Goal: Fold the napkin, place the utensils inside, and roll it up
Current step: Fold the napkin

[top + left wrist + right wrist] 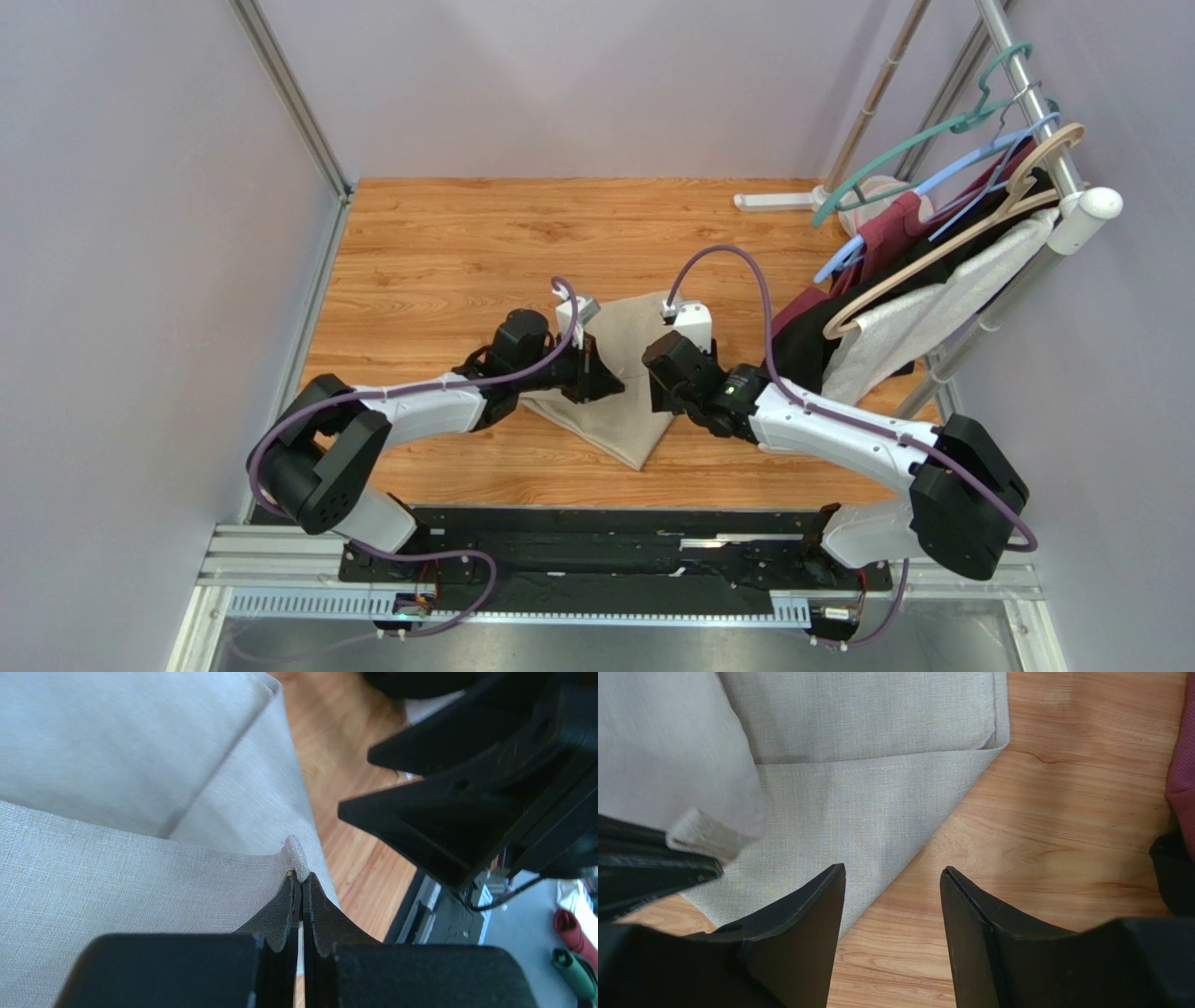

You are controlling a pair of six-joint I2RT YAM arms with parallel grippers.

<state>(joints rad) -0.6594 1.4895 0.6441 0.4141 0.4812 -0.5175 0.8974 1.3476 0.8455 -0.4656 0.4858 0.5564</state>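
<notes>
The beige napkin (627, 427) lies partly folded on the wooden table, between the two arms. My left gripper (612, 381) is shut on a raised edge of the napkin (140, 875); in the left wrist view its tips (300, 877) pinch a small fold of cloth. My right gripper (662, 381) is open and empty. In the right wrist view it (892, 871) hovers over the napkin's near corner (878, 805) and bare wood. The lifted corner (703, 834) shows at the left of that view. The utensils are out of view.
A rack with coloured hangers and white, maroon and black garments (933, 280) stands close to the right arm. The wooden table (449, 252) extends to the back and left. Grey walls enclose both sides. A black base rail (617, 539) runs along the near edge.
</notes>
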